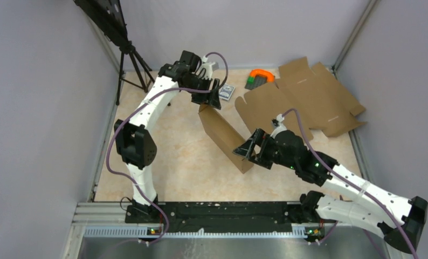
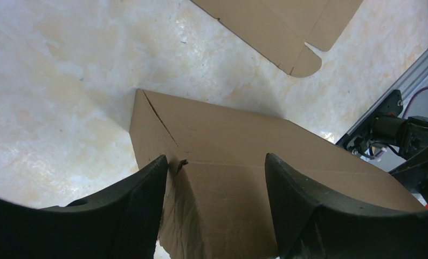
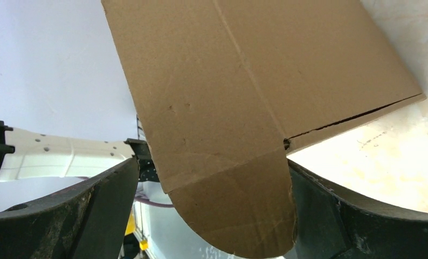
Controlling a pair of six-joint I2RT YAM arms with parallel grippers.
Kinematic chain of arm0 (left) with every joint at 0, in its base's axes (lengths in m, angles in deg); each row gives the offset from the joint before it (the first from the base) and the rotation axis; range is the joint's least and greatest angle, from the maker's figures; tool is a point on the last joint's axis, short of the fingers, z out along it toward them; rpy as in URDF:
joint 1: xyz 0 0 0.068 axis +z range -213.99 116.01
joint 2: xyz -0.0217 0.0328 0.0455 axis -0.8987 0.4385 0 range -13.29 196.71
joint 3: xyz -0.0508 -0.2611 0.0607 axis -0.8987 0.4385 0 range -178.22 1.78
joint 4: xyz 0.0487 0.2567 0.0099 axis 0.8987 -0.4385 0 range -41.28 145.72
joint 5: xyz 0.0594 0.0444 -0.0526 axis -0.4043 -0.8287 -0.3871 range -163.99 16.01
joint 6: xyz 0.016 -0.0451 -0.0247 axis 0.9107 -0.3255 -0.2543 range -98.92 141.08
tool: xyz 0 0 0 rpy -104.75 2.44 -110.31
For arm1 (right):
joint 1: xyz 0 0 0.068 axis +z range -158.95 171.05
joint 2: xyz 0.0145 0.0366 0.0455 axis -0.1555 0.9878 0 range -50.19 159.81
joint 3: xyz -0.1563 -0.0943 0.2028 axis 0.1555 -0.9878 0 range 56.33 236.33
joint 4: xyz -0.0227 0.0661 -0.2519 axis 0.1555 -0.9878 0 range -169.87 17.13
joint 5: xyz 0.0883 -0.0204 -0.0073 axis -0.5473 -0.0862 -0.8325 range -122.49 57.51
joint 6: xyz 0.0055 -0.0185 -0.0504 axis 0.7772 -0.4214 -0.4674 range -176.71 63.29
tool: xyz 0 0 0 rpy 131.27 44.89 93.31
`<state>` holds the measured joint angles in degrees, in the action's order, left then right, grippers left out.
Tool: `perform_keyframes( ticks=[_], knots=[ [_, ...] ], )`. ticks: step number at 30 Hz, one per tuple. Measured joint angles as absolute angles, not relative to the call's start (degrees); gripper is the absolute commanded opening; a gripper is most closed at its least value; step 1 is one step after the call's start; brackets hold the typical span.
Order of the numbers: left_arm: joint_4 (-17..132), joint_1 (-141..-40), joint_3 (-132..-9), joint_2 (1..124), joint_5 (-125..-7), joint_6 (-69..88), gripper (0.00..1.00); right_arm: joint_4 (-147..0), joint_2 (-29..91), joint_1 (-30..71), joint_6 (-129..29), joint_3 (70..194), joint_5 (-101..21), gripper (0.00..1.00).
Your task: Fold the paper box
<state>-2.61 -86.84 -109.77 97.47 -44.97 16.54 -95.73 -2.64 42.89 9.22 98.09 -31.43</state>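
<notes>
- Jaws first: the left gripper [image 2: 214, 162] is spread. The far end of the paper box [image 1: 225, 137] sits between its fingers [image 2: 125, 210]. One finger is right up against the box's corner, but I can't tell if there's any actual squeeze.
- The right gripper [image 3: 212, 164] is wide open and straddles the rounded flap at the box's near end. The flap's edge touches one finger and there's a clear gap at the other, so it isn't pinching anything.
- The box is mid-table [image 1: 174, 156], folded into a long, deep shape. It runs diagonally between the two grippers and looks tilted up rather than lying flat.
- Only the overhead view shows the far corner: a flat cardboard blank [image 1: 309, 97] spread out, a small blue card pack [image 1: 227, 93] just beside the left gripper, and a tripod [image 1: 131, 65] at the back left.
- The left wrist view shows the creases at the box's corner. The right wrist view shows a seam gaping open along one side.
- The left arm reaches far forward with its wrist bent down over the box's far end. The right arm lies low and comes in from the right, with its gripper aimed at the near end.
</notes>
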Motion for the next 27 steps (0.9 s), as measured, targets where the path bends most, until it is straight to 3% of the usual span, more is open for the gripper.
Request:
perform_keyframes(
  ticks=[16,27],
  knots=[
    [-1.4,-87.0,-108.3,99.0,-43.0,16.2,0.67,-104.5,-11.5,42.9,3.0,95.1,-27.7,0.99],
    [-1.3,-87.0,-108.3,99.1,-42.9,15.4,0.67,-112.2,-13.5,42.9,-18.2,107.7,-29.8,0.99]
  ],
)
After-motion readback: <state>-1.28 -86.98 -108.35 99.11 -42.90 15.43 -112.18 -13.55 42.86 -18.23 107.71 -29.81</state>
